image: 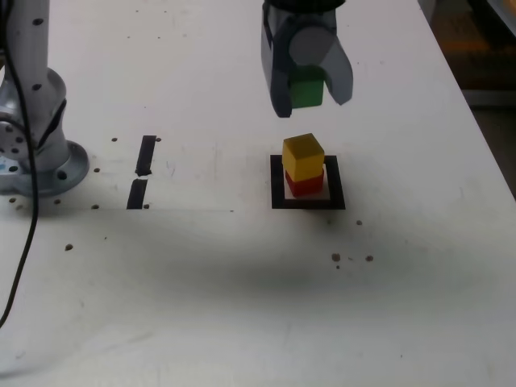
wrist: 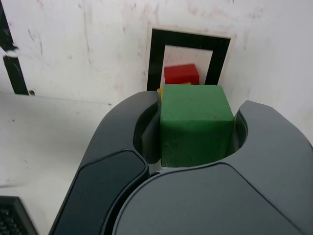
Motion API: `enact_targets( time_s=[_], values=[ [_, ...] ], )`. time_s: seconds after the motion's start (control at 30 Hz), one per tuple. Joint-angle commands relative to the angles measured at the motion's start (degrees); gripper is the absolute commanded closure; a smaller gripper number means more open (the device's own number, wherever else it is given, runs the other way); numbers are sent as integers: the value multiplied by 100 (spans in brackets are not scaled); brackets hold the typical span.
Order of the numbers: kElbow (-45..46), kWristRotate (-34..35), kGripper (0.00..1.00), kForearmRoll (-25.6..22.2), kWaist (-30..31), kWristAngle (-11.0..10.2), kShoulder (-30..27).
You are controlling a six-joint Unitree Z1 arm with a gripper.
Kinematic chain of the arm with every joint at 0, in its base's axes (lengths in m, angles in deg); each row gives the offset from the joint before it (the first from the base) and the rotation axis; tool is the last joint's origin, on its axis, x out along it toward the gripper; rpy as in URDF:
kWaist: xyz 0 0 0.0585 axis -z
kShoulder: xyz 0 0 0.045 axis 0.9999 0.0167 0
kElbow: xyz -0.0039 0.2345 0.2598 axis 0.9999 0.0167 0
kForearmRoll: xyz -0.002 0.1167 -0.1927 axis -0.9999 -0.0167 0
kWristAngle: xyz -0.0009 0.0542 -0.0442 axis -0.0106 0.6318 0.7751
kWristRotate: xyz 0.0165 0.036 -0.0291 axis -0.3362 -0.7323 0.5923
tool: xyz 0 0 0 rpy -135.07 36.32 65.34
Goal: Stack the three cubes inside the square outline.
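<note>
Exterior view: gripper (image: 307, 87) holds green cube (image: 306, 93) toward twelve o'clock of yellow cube (image: 303, 157), itself on red cube (image: 305, 184) inside square black tape outline (image: 277, 182); likely carried high to clear the stack. Wrist view: fingers closed to cube width, gripping opposite sides, presumably leaving the underside free for placing.
</note>
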Motion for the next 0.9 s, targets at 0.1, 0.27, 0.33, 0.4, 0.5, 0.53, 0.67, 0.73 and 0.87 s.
enact_targets(
  time_s=[0.1,0.27,0.33,0.4,0.5,0.53,0.67,0.73,0.87],
  values=[
    [158,100,84,195,79,147,-9],
    [341,159,84,376,144,269,-17],
    [406,165,84,463,159,310,-14],
    [469,168,84,540,167,347,-12],
    [563,172,84,628,171,394,-16],
    [583,173,84,647,171,405,-17],
    [625,173,84,700,171,421,4],
    [637,173,83,733,171,420,36],
    [645,173,82,826,178,412,126]
  ],
)
